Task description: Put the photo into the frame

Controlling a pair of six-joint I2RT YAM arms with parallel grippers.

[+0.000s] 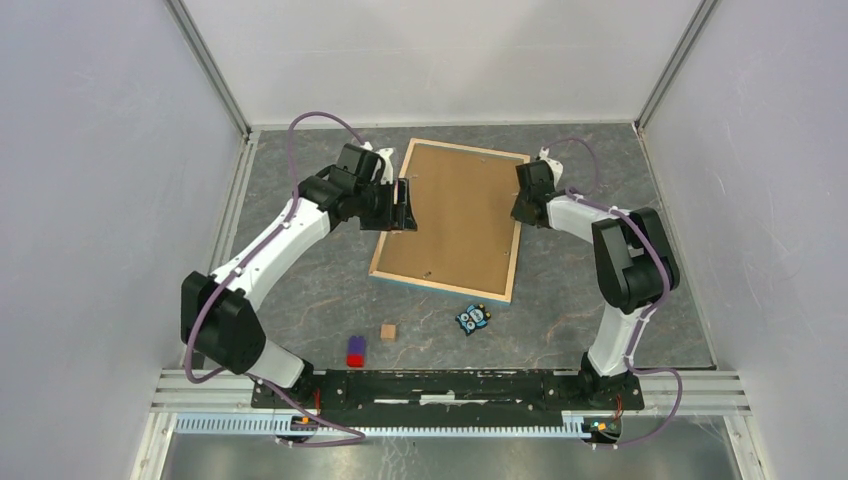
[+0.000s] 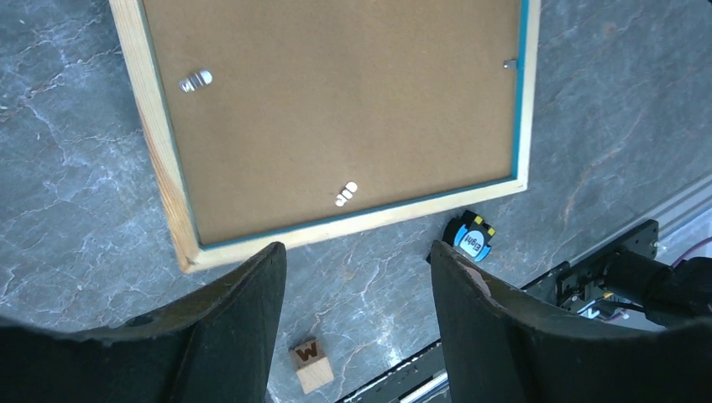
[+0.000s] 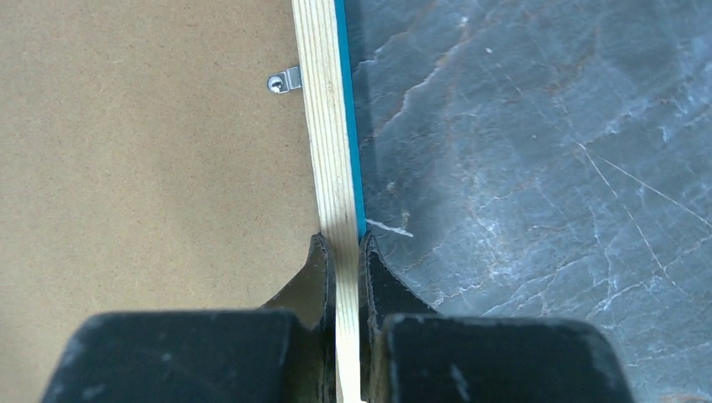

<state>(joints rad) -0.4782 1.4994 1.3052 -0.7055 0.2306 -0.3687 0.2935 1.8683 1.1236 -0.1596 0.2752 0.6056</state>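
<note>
The right gripper (image 3: pixel 344 239) pinches the wooden rim of the face-down frame (image 3: pixel 327 101) while the left gripper (image 2: pixel 357 252) hangs, jaws apart, at its opposite edge

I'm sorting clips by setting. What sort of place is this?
Probably a robot test cell: plain white walls around a marbled grey table, left arm and right arm bolted to a metal rail.
</note>
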